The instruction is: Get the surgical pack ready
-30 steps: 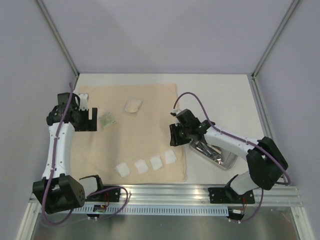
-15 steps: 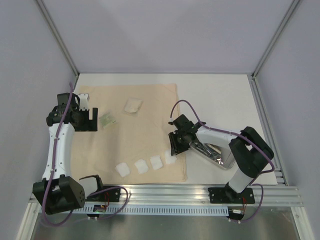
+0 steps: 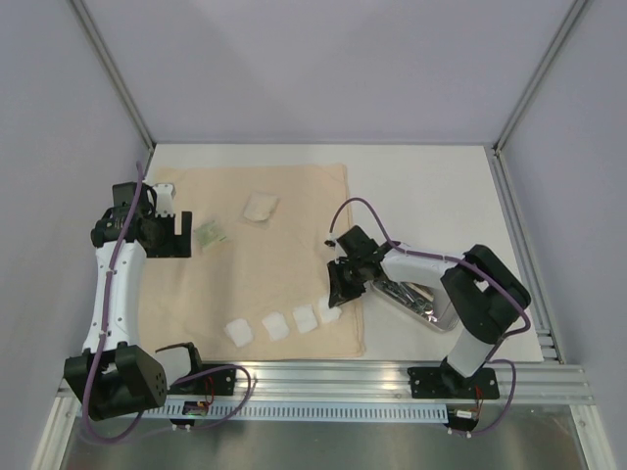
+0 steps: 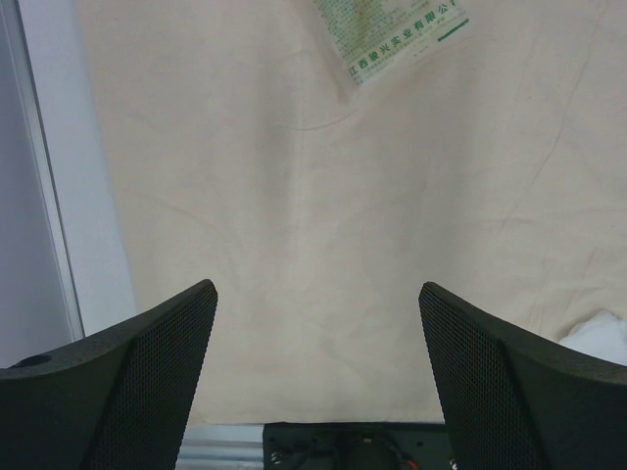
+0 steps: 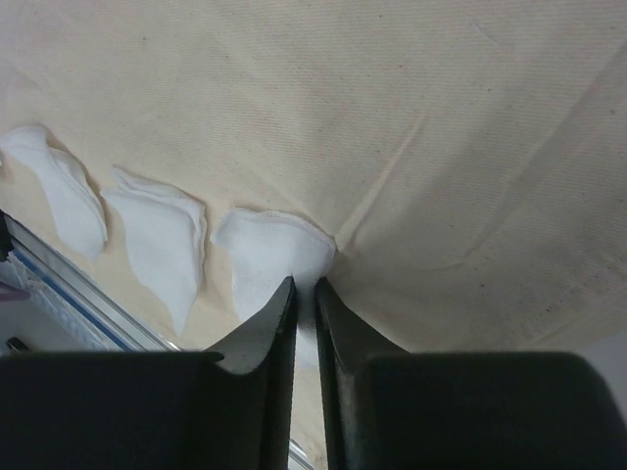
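The beige cloth sheet (image 3: 265, 264) lies spread flat on the white tabletop (image 3: 441, 186), and everything else is placed from it. Over the sheet's left part, near its left edge, hangs the left end effector (image 3: 184, 235), its fingers (image 4: 127, 382) set wide apart with nothing between them; the left wrist view looks down between them onto bare cloth. Just right of it, on the sheet's far left part, lies a small green-printed packet (image 3: 210, 235), and further right, near the sheet's far edge, a folded white pad (image 3: 261, 207). Along the sheet's near edge runs a row of white gauze squares (image 3: 277, 325), each apart from the next, slanting up toward the sheet's right edge. At the right end of that row, by the sheet's right edge, the right end effector (image 3: 338, 291) is down at the cloth, covering part of the last gauze square (image 3: 331, 313). In the right wrist view its fingers (image 5: 245, 401) are drawn nearly together, only a thin slit between them, tips at the corner of that square, where a crease in the sheet begins; whether they pinch gauze, cloth or nothing I cannot tell. Off the sheet, just beside its right edge, the shiny steel tray (image 3: 446, 317) sits on the tabletop with metal instruments (image 3: 402, 291) lying in it, partly hidden by the right arm
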Available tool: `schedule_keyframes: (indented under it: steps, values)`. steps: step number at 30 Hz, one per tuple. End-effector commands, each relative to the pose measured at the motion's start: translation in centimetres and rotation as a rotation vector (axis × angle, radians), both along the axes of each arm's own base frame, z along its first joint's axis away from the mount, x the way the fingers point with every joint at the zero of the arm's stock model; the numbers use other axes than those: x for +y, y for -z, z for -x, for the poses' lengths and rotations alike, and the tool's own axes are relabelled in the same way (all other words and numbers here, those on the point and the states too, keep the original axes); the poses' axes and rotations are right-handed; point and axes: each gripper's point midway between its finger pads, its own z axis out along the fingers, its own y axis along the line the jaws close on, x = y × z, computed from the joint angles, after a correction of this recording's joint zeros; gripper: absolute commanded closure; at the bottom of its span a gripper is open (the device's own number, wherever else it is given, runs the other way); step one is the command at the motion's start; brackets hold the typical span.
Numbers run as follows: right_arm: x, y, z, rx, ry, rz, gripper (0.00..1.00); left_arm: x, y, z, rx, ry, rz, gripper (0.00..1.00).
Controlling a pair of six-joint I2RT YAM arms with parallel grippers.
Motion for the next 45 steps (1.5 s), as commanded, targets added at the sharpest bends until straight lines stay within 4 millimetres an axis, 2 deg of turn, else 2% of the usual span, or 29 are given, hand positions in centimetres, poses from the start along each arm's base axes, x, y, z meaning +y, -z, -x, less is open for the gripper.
schedule_keyframes:
  steps: [1, 3, 4, 9, 13, 16, 18, 20, 21, 24, 27, 31, 33, 37, 42, 45]
  values:
    - [0.4, 0.3, 0.2, 0.016, 0.002, -0.011, 0.87, 0.0, -0.4, 0.1, -0.021, 0.019, -0.004, 0.06]
    - [0.6, -0.5, -0.1, -0.003, 0.001, -0.020, 0.98, 0.0, -0.3, 0.1, -0.019, 0.018, -0.005, 0.06]
    - [0.6, -1.2, -0.3, -0.015, -0.001, -0.031, 0.99, -0.1, -0.3, 0.1, -0.018, 0.020, -0.002, 0.06]
    - [1.1, -4.1, -0.4, -0.042, 0.003, -0.074, 1.00, 0.0, -0.4, 0.1, -0.019, 0.019, -0.004, 0.06]
    - [1.9, -8.7, -0.1, -0.079, 0.018, -0.180, 1.00, 0.0, -0.4, 0.1, -0.019, 0.019, -0.006, 0.06]
    - [2.6, -10.5, 0.8, -0.087, 0.016, -0.238, 1.00, 0.0, -0.5, 0.1, -0.024, 0.020, -0.005, 0.06]
    - [3.9, -11.1, 1.5, -0.069, 0.017, -0.291, 0.99, 0.0, -0.6, 0.1, -0.028, 0.020, -0.006, 0.06]
    - [4.8, -10.4, 2.3, -0.027, 0.007, -0.322, 0.99, 0.0, -0.7, 0.0, -0.030, 0.021, -0.006, 0.06]
    - [5.6, -9.9, 2.2, -0.009, 0.011, -0.338, 1.00, -0.1, -0.7, 0.1, -0.031, 0.023, -0.006, 0.06]
    - [6.5, -9.1, 2.3, 0.033, 0.008, -0.351, 0.99, -0.1, -0.9, 0.2, -0.037, 0.021, -0.007, 0.06]
    - [6.8, -7.3, 1.9, 0.055, 0.012, -0.318, 0.99, -0.1, -0.9, 0.3, -0.041, 0.020, -0.010, 0.06]
    - [7.4, -6.3, 1.8, 0.082, 0.004, -0.321, 1.00, -0.1, -0.9, 0.3, -0.042, 0.021, -0.008, 0.06]
    - [7.4, -5.7, 1.8, 0.092, 0.005, -0.309, 1.00, -0.1, -1.0, 0.3, -0.042, 0.022, -0.007, 0.06]
    - [6.9, -3.0, 2.2, 0.146, 0.014, -0.240, 0.99, 0.0, -0.9, 0.3, -0.041, 0.019, -0.011, 0.06]
    - [6.6, -1.6, 2.5, 0.171, 0.016, -0.205, 0.99, 0.0, -0.7, 0.3, -0.037, 0.021, -0.011, 0.06]
    - [6.3, -2.0, 2.0, 0.134, 0.009, -0.180, 0.88, 0.0, -0.8, 0.2, -0.038, 0.021, -0.011, 0.06]
